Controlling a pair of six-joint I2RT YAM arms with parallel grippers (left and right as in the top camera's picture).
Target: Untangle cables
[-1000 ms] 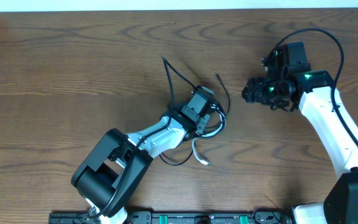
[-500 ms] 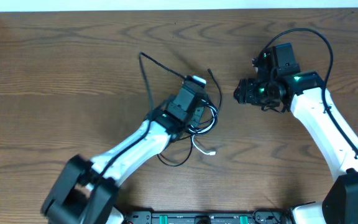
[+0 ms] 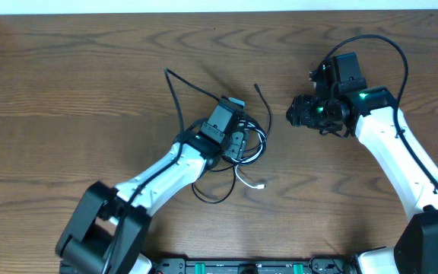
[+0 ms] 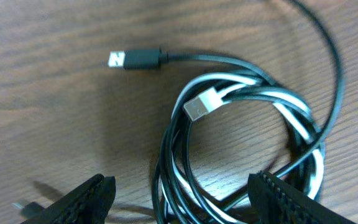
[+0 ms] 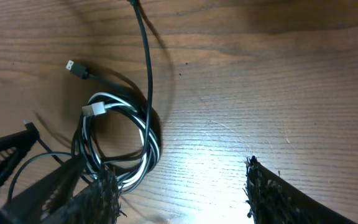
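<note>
The cables (image 3: 249, 143) lie in a tangled coil of black and white strands mid-table. One black end trails up-left (image 3: 175, 84), another runs up to the right (image 3: 260, 93), and a white plug (image 3: 261, 185) sticks out below. My left gripper (image 3: 239, 144) hovers over the coil, open. In the left wrist view the coil (image 4: 247, 137) runs between the spread fingers of the left gripper (image 4: 188, 205), which do not pinch it. A black plug (image 4: 135, 60) and a white plug (image 4: 197, 106) lie ahead. My right gripper (image 3: 293, 114) is open to the right of the coil (image 5: 120, 134), over bare wood (image 5: 185, 180).
The wooden table (image 3: 67, 91) stretches wide to the left and far side. A loose black loop (image 3: 211, 194) lies under my left forearm. The thick black wire fixed to the right arm (image 3: 390, 46) arches above its wrist.
My left gripper dragged the tangle a little to the left while shut, then opened its jaws over the coil. My right gripper shifted slightly left and has since held still.
</note>
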